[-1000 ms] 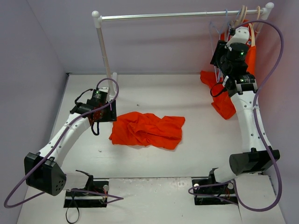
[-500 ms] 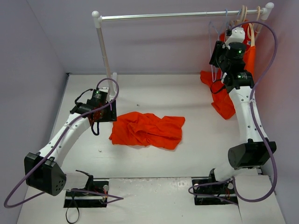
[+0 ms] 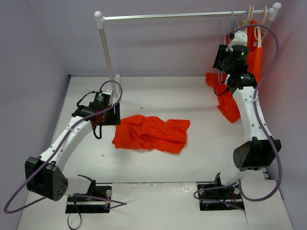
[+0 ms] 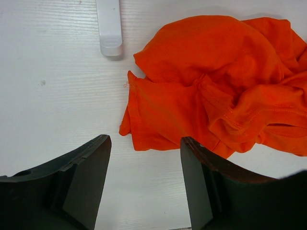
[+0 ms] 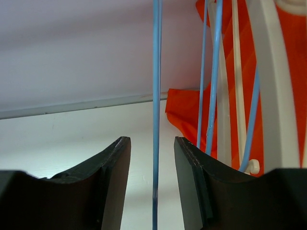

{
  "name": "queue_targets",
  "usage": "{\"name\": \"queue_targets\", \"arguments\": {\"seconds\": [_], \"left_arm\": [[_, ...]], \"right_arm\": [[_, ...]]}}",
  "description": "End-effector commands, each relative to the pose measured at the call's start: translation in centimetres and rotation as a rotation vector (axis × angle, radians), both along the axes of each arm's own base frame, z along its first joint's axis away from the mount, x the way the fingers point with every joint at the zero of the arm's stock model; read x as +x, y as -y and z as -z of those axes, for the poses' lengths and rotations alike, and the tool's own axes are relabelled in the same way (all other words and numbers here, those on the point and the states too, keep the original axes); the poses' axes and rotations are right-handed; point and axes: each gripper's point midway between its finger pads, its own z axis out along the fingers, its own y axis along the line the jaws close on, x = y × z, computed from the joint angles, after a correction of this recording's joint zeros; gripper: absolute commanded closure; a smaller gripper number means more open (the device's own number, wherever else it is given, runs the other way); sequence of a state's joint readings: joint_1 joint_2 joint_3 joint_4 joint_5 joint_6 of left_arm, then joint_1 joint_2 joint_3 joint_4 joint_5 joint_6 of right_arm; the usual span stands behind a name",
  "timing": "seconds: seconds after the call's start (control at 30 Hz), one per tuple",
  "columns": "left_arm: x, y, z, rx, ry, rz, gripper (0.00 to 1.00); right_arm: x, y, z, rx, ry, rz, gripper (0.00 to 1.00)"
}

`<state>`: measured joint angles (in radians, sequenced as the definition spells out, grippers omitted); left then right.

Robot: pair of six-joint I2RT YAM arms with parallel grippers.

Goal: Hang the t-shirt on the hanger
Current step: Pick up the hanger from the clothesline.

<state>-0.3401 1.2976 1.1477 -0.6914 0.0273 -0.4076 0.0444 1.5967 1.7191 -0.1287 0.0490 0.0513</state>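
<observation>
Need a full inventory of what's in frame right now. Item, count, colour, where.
t-shirt: one, orange, crumpled on the table centre
hanger: pale blue wire, total count unclear, at the right end of the rack; one strand runs between the right pincer's fingers, not clamped
cream hangers: at least two, cream, right end of the rack beside the blue wire
hung cloth: orange, count unclear, hangs at the right end of the rack, its lower end on the table
rack: one, white posts with a metal rail, along the back of the table
table: one, white
left pincer: open, black, over the t-shirt's left edge
right pincer: open, black, raised at the hangers
</observation>
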Motion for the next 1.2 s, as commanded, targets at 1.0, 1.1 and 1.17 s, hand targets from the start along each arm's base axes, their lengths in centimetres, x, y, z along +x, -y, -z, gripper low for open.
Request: {"name": "queue_targets", "arguments": {"seconds": [1.0, 1.1, 1.17], "left_arm": [[0.8, 0.5, -1.3, -0.032, 0.055, 0.019, 0.41], [0.7, 0.5, -1.3, -0.032, 0.054, 0.019, 0.41], [0.7, 0.5, -1.4, -0.032, 0.055, 0.019, 0.41]], "right_arm": [[-0.8, 0.5, -1.8, 0.015, 0.06, 0.017, 0.78], [-0.9, 0.5, -1.9, 0.013, 0.063, 0.019, 0.84], [-0.9, 0.6, -2.2, 0.01, 0.07, 0.022, 0.89]]}}
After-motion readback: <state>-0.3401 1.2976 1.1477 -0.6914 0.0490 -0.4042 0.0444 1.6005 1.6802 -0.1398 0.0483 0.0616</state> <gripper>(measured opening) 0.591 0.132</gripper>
